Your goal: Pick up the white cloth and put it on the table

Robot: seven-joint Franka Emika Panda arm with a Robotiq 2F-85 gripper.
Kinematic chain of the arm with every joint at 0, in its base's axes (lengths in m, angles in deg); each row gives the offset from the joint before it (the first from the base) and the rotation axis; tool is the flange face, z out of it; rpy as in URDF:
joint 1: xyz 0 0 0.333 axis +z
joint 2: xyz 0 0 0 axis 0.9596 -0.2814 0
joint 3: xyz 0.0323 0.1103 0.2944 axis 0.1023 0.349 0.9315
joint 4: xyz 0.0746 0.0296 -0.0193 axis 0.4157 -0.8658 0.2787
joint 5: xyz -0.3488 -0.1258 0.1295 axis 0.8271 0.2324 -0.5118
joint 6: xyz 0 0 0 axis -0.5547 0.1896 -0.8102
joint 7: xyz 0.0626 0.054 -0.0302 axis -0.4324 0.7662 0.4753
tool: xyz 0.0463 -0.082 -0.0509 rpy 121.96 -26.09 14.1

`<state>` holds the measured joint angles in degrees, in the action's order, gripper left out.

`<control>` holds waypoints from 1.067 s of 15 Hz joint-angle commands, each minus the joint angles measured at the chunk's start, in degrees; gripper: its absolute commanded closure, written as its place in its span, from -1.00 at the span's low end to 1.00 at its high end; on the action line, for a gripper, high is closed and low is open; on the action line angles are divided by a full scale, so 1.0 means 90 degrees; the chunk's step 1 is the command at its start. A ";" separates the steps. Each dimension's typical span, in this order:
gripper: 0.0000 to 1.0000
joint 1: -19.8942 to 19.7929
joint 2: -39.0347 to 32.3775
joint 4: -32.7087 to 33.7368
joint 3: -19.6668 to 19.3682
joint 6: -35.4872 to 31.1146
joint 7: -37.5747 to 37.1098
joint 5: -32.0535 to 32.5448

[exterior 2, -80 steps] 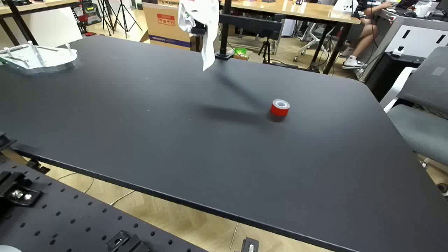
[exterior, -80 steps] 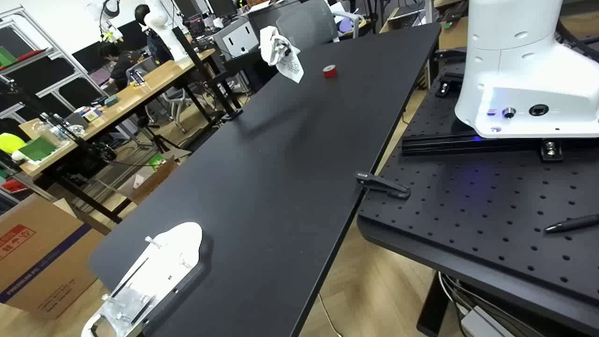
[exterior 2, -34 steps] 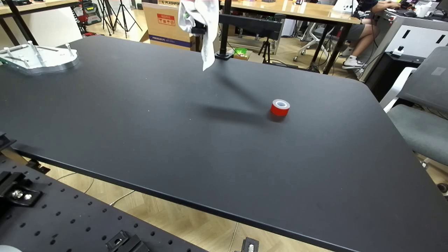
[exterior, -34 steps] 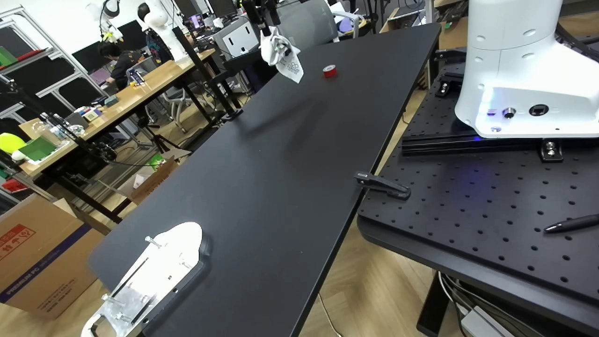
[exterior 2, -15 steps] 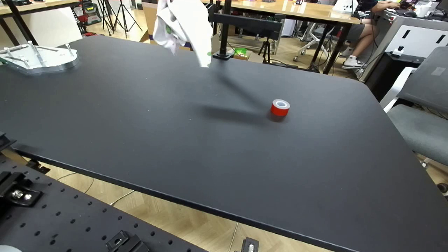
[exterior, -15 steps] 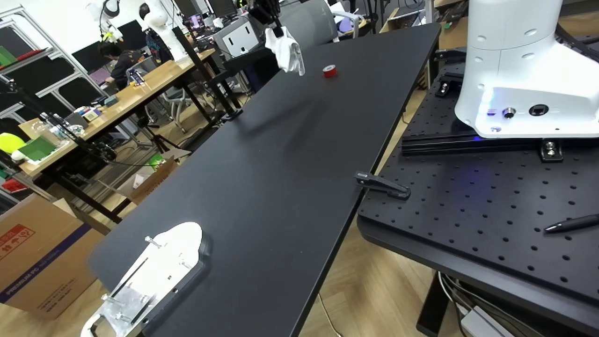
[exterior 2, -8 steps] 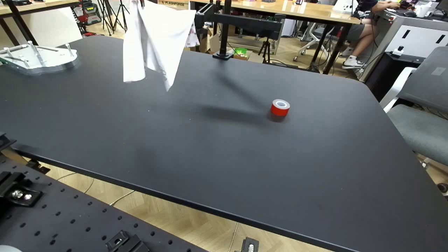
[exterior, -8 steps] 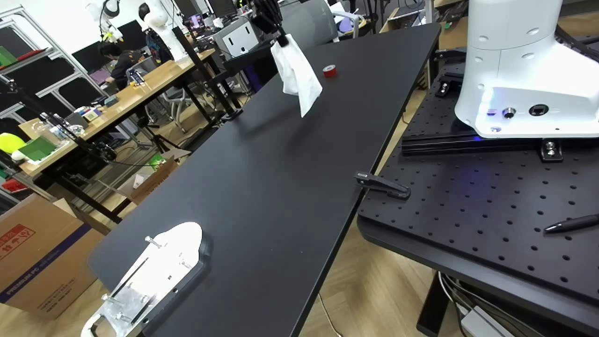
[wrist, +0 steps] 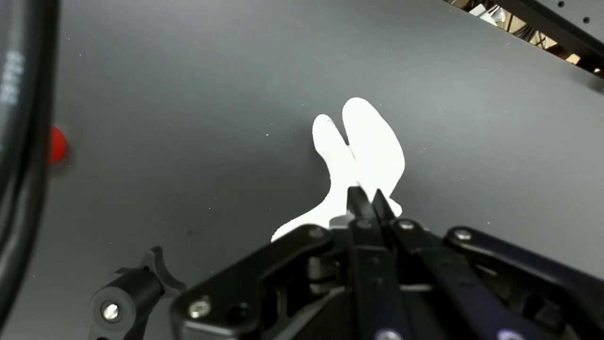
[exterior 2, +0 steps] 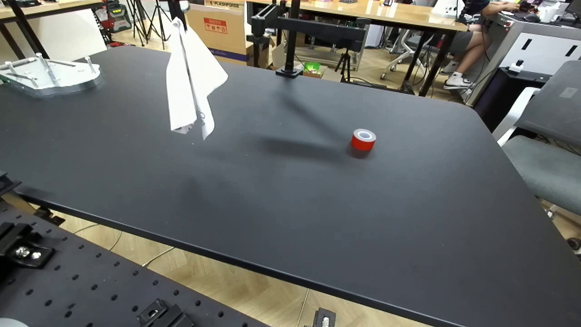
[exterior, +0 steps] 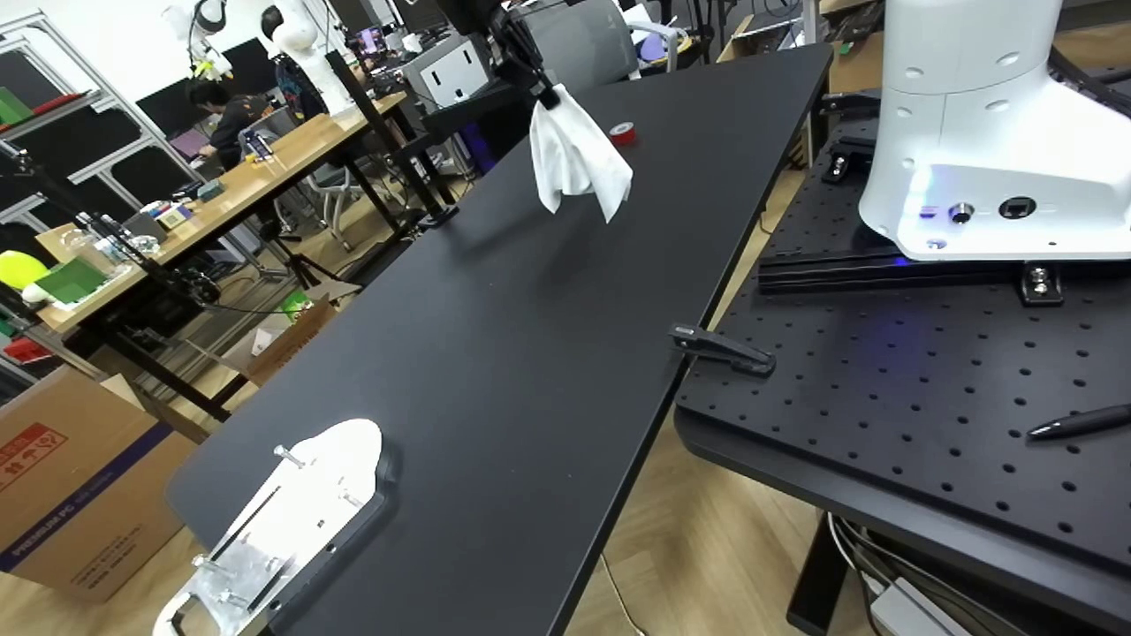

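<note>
The white cloth (exterior: 579, 159) hangs in loose folds from my gripper (exterior: 548, 95), which is shut on its top end. Below it lies the black table (exterior: 495, 353); the lower corners of the cloth (exterior 2: 188, 86) seem to be clear of the surface, with a faint shadow to one side. In the wrist view the gripper (wrist: 369, 194) has its fingertips nearly together, and the cloth (wrist: 370, 146) spreads out beneath and beyond them. Only a small dark part of the gripper shows at the top of an exterior view.
A red tape roll (exterior 2: 363, 141) sits on the table. A black post with a horizontal arm (exterior 2: 317, 32) is fixed at the far edge. A white plate with upright pegs (exterior: 309, 486) lies at one end. A black clamp (exterior: 723, 348) grips the table's edge.
The cloth was hanging at the black horizontal arm; my gripper has taken it from there and carried it out over the table, where it hangs lower and away from the post.
</note>
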<state>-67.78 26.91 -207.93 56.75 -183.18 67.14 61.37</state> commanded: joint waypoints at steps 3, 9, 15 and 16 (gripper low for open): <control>0.99 0.0003 -0.0260 0.0045 0.0009 -0.0730 -0.1200 0.0112; 0.99 0.0074 -0.0703 0.0012 0.0072 -0.1463 -0.2366 -0.0234; 0.47 0.0286 -0.1230 0.0035 0.0165 -0.2028 -0.2974 -0.0087; 0.43 0.0331 -0.1313 0.0076 0.0169 -0.2017 -0.3013 -0.0050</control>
<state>-66.08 16.92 -208.01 58.12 -200.64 43.84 59.41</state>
